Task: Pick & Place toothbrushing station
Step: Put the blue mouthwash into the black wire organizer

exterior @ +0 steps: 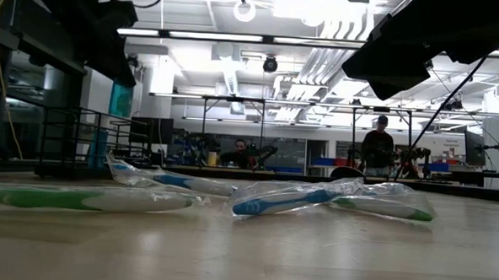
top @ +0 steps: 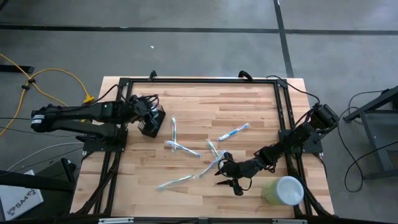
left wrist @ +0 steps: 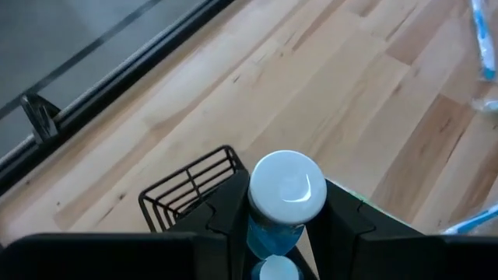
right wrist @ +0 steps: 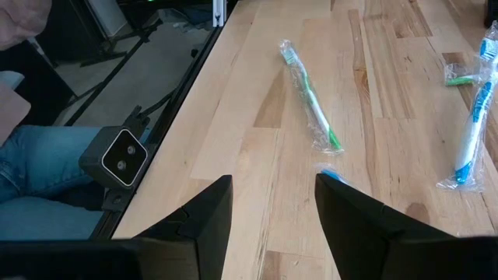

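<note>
Table [top: 249,106] carried the black mesh holder [top: 151,122] far left, with the left gripper [top: 149,111] clamping what looked like a white-capped bottle [left wrist: 286,189] over it; lowering seemed next. Right gripper [top: 231,177] waited, partly open, near-right.

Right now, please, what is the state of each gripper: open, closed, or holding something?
Left gripper: closed on a white-capped blue tube, beside the black wire-mesh holder.
Right gripper: open, holding nothing, above the table near wrapped toothbrushes.
</note>
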